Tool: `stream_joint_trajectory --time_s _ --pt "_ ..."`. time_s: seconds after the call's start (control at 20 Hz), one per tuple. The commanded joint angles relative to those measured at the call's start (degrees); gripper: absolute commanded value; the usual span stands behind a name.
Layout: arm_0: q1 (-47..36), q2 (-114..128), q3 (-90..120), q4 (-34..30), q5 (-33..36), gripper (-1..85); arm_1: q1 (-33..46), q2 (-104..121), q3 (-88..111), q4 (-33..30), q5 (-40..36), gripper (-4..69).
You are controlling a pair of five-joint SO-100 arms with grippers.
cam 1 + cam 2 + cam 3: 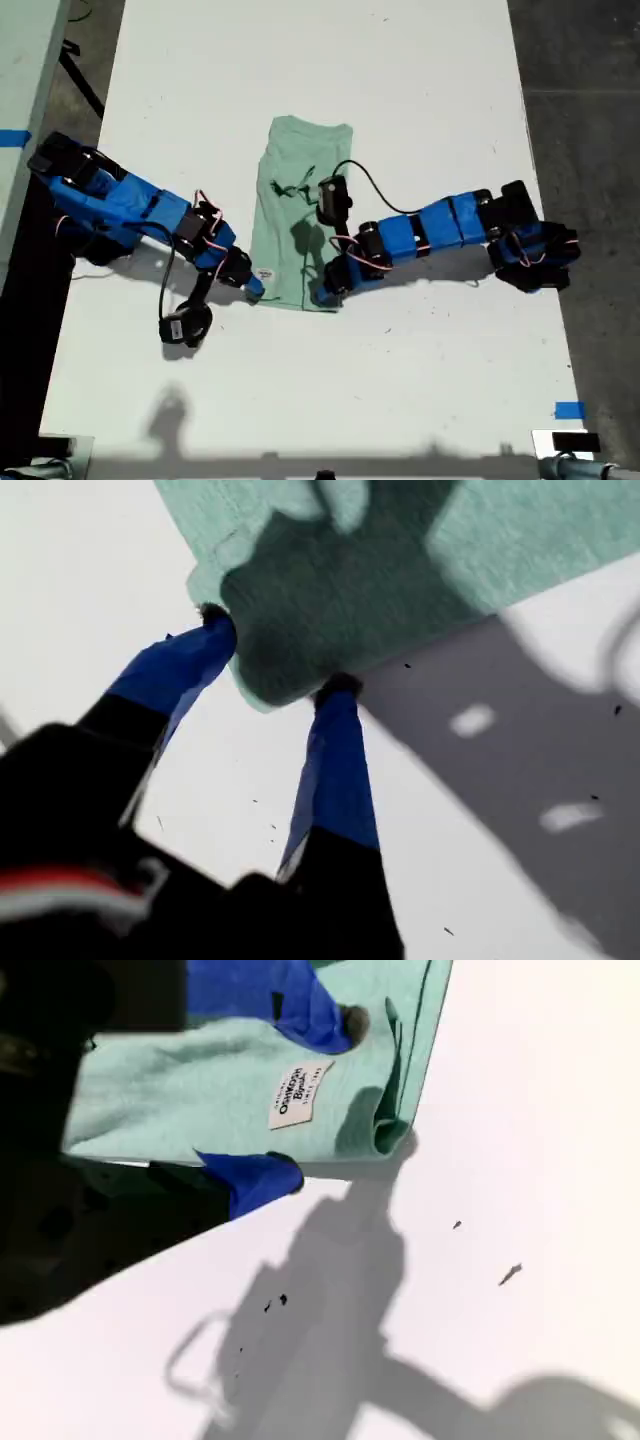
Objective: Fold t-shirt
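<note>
The pale mint-green t-shirt (290, 200) lies folded into a narrow upright strip mid-table in the exterior view. My first gripper (325, 293), on the arm from the exterior view's right, is at the strip's near corner. In the first wrist view it (277, 650) stands open, its blue fingertips (338, 690) touching the cloth's edge either side of that corner (300, 600). My second gripper (252, 288), on the arm from the exterior view's left, is at the other near corner. It (320, 1097) is open astride the cloth (180, 1090) by a small white label (298, 1094).
The white table (420, 90) ends at dark floor on the exterior view's right. A black cable (375, 185) loops over the first arm. Blue tape (570, 410) marks the near corner on the exterior view's right. A pale bench (20, 60) stands at that view's left.
</note>
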Motion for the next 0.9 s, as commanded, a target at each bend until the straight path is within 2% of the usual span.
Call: stream_joint_trajectory --time_s 0.0,0.25,0.35,0.4,0.45,0.5,0.85 --pt "-1.9 -3.5 -1.1 -3.2 0.4 23.0 0.9 0.0 -4.3 -0.1 -1.1 22.2" --pt "-3.9 -17.1 -7.9 -2.5 -0.4 23.1 0.5 -4.7 -4.3 -2.7 -0.3 20.2" --pt "-4.5 -18.9 -10.6 -0.3 -0.4 17.6 0.6 -6.6 -4.7 -3.0 0.6 14.3" --pt "-4.5 -19.4 -11.6 0.5 -0.4 12.5 0.5 -7.3 -4.8 -3.2 1.0 8.1" --pt "-4.3 -20.1 -12.7 1.4 -0.4 3.7 0.4 -8.0 -5.1 -2.8 1.7 5.7" --pt "-3.9 -20.7 -13.7 2.2 -0.2 0.7 0.4 -8.2 -5.1 -2.2 2.3 4.9" --pt "1.5 -22.9 -23.6 9.3 -0.2 -0.1 -2.5 -3.9 -6.0 1.7 1.3 2.2"
